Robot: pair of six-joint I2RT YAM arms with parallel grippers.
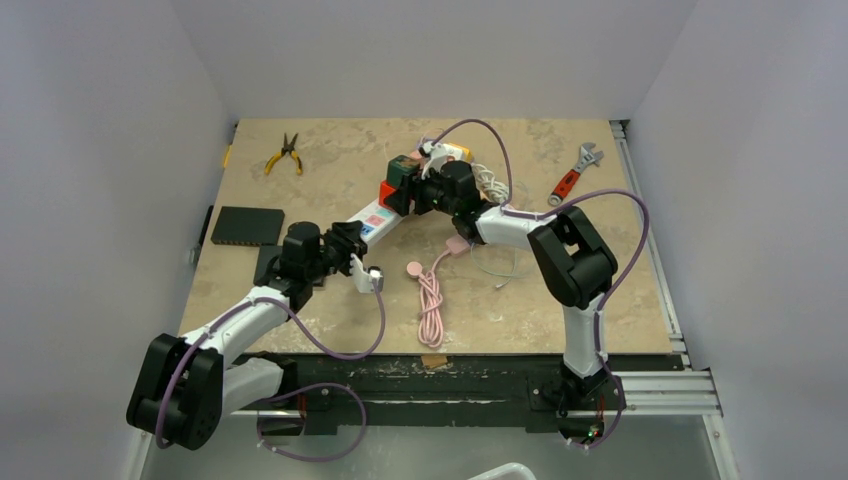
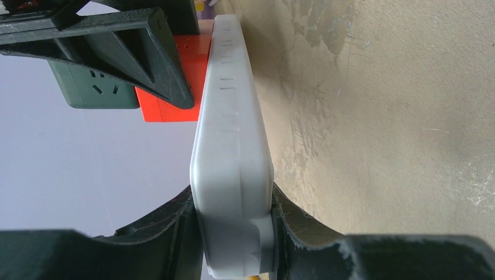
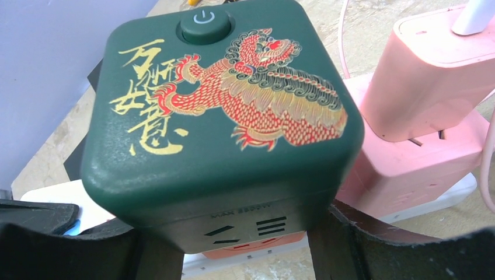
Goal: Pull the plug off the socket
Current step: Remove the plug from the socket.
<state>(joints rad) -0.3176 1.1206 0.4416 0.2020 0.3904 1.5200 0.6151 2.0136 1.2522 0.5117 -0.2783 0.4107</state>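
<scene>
Strip (image 2: 230, 146) end in left claw (image 2: 232, 217); right claw (image 3: 233, 240) flanks plug (image 3: 216, 105) sides.

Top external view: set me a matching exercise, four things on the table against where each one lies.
Things:
1. pliers
2. adjustable wrench
3. pink cable
4. green cube adapter

Places:
A. far right of the table
B. on the power strip, between the fingers of the right hand
C. far left of the table
D. near the middle, bundled

Pairs: 1C, 2A, 3D, 4B
</scene>
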